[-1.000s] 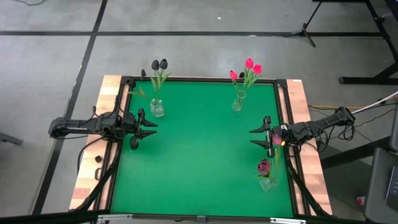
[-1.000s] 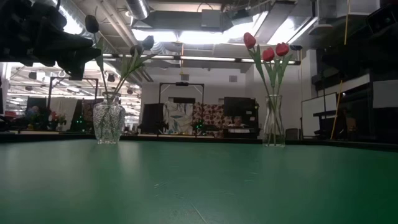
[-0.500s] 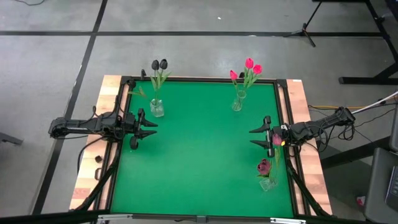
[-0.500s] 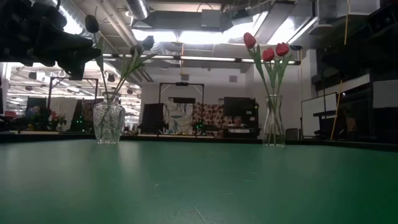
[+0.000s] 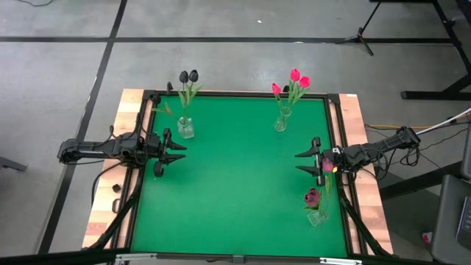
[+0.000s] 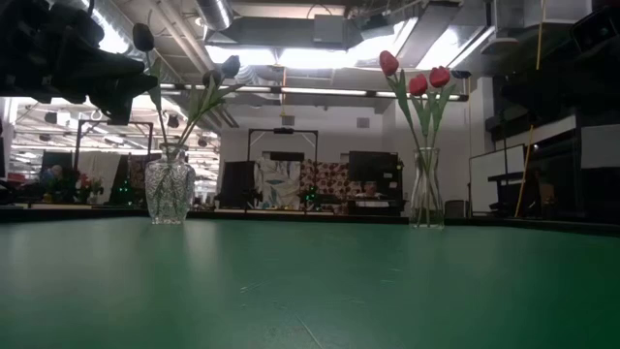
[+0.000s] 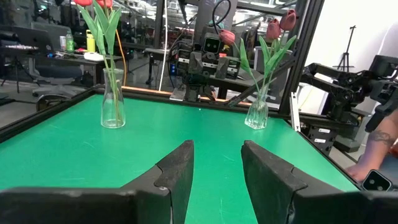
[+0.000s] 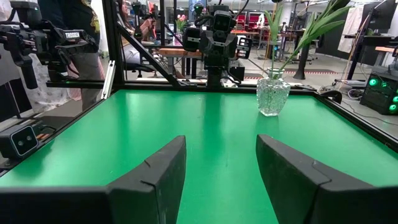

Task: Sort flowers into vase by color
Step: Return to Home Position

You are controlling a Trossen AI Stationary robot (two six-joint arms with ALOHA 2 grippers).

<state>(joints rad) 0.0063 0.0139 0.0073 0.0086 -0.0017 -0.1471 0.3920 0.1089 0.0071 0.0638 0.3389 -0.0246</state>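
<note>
Three clear glass vases stand on the green table top, each on its base with tulips standing in it by their stems. The far-left vase [image 5: 185,128] holds black tulips [image 5: 188,76]. The far-right vase [image 5: 280,121] holds bright pink-red tulips [image 5: 296,79]. The near-right vase [image 5: 317,215] holds maroon tulips [image 5: 313,196]. My left gripper [image 5: 179,152] hovers open at the left edge, next to the black-tulip vase. My right gripper [image 5: 302,162] hovers open at the right edge, just beyond the maroon vase. Neither holds anything.
The green mat [image 5: 235,184] is bare across its middle and near-left part. A black frame and wooden borders [image 5: 103,213] edge the table. Beyond it a person's arm [image 7: 379,134] shows in the left wrist view, and another person [image 8: 71,37] in the right wrist view.
</note>
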